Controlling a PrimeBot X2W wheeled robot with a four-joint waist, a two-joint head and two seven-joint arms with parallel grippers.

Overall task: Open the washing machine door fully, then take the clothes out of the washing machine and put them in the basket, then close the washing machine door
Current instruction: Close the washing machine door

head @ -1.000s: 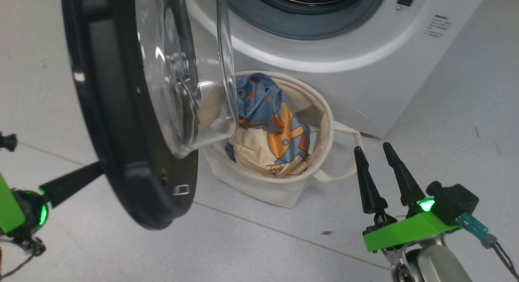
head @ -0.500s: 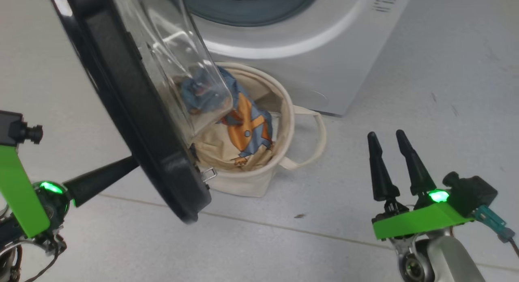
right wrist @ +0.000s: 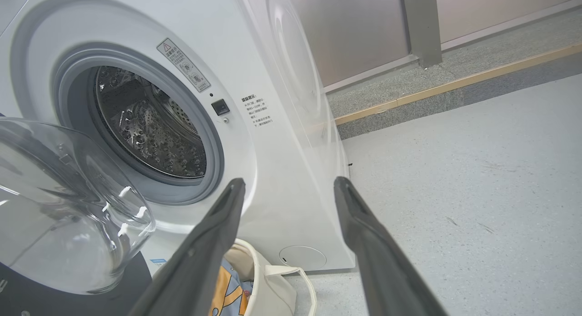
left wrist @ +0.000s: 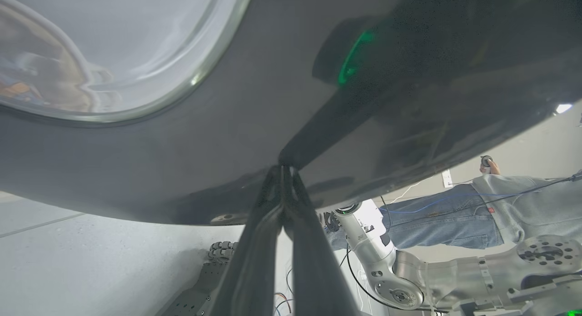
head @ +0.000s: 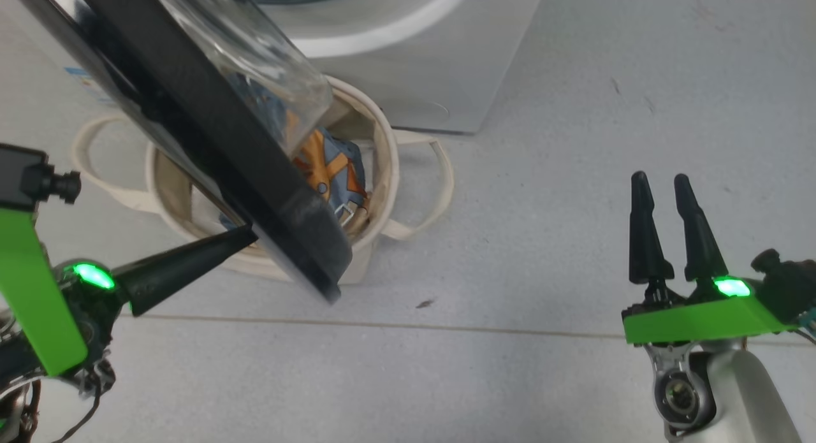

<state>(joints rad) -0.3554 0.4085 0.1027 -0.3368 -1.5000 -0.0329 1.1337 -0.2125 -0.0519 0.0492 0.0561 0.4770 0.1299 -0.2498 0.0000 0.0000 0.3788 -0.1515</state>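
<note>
Head view: the washing machine door [head: 210,130] stands open and slants across the upper left, over the basket [head: 384,143]. The basket sits on the floor [head: 542,194] just in front of the washing machine [head: 414,60], with the clothes [head: 331,169] inside it. The left gripper [head: 247,237] has its fingers pressed together with nothing between them, tip against the door's black rim. The right gripper [head: 660,177] hangs well apart at the lower right, fingers spread and empty.

Left wrist view: the closed fingertips meet their own reflection on the glossy rim, below the glass centre. A person [left wrist: 436,216] in jeans is behind.

Right wrist view: beyond the left finger, the machine's drum [right wrist: 150,125] is bare.
</note>
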